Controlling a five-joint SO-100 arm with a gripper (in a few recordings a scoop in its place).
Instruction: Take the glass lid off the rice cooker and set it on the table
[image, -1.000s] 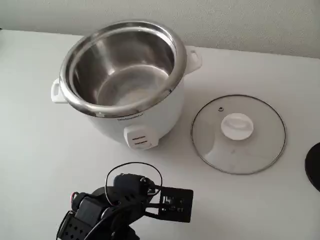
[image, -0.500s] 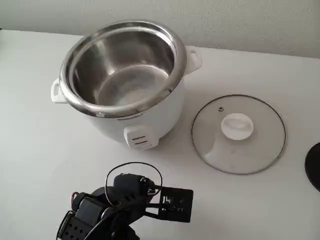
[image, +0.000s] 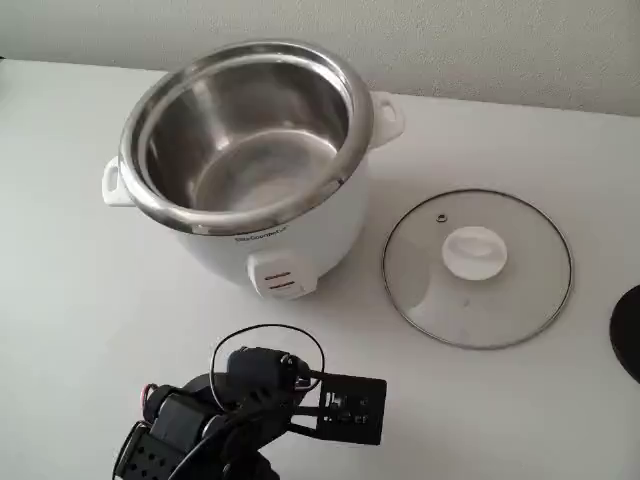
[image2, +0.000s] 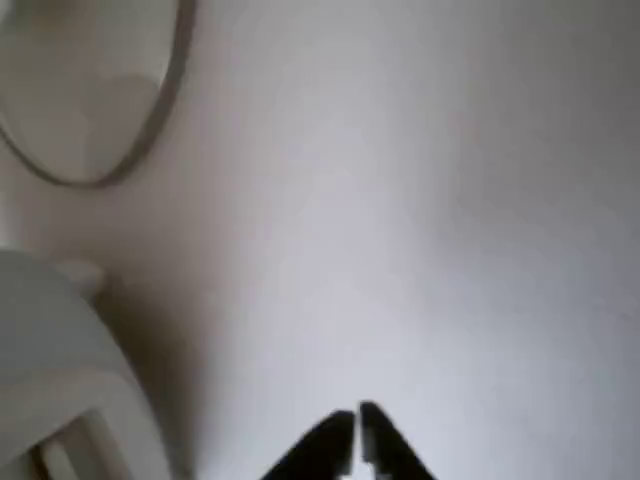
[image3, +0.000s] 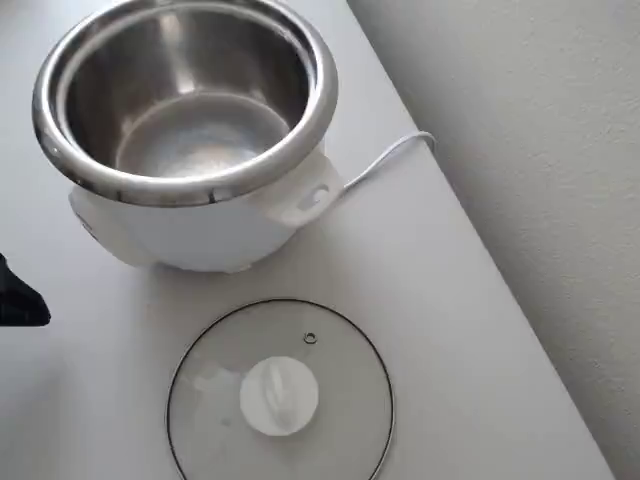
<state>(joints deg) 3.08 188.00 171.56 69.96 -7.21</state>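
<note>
My gripper is closed and empty; the round clear glass lid lies flat ahead. Risk: a careless swing could nudge the squat white rice cooker.

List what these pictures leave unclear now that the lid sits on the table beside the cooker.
- Black round object: cut off by the right edge of the fixed view; what it is cannot be told.
- Rice cooker and glass lid: blurred and cropped in the wrist view.
- Pincer: the tips sit at the bottom edge of the wrist view, close together; the rest is cut off.
- White cord: in the overhead view it runs off the table edge; its end is hidden.
</note>
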